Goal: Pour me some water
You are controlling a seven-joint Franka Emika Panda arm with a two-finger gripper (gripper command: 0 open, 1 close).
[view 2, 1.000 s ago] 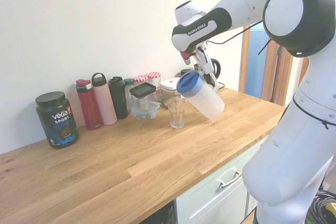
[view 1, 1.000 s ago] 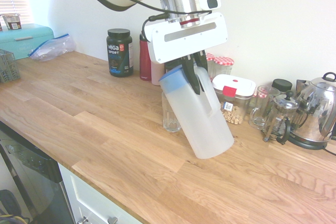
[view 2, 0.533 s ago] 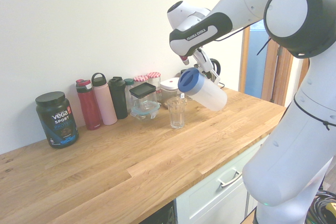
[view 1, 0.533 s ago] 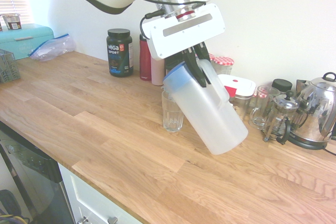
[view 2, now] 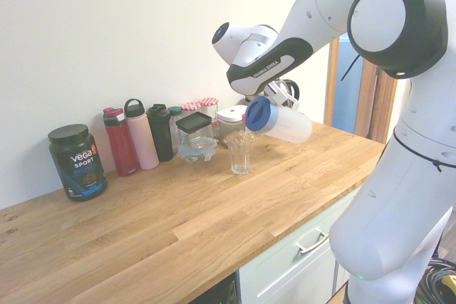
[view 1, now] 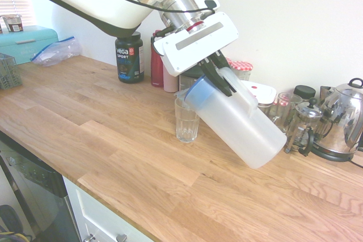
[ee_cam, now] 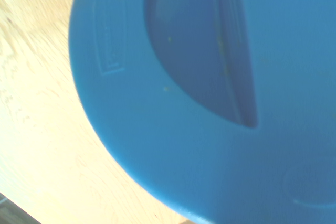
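A: Gripper [view 1: 218, 77] state?

B: Clenched on the handle of the water pitcher [view 1: 241, 126], frosted plastic body, blue lid [view 1: 195, 93]. Centre of the first exterior frame, held in the air above the wooden countertop [view 1: 113, 140].

A: Pitcher angle?

B: Tilted hard, base low toward the right, lid end higher on the left. Lid edge sits right at the rim of the drinking glass [view 1: 186, 120]; can't tell if they touch. In the second exterior view the pitcher [view 2: 281, 122] is centre-right, lid [view 2: 257, 114] facing left, glass [view 2: 240, 152] just below it.

A: Water flowing?

B: Can't tell. Glass stands upright on the counter, looks clear.

A: Wrist view?

B: Nearly all blue lid [ee_cam: 210, 103], blurry, bit of wood grain lower left.

A: Background stuff?

B: Along the wall: black Vega Sport tub [view 1: 129, 56] upper left, red bottle [view 1: 156, 60] next to it, red-capped jars [view 1: 240, 69], a French press [view 1: 304, 127] and a steel kettle [view 1: 343, 120] at the right edge. Teal bread box [view 1: 25, 42] with a zip bag [view 1: 54, 50] far left.
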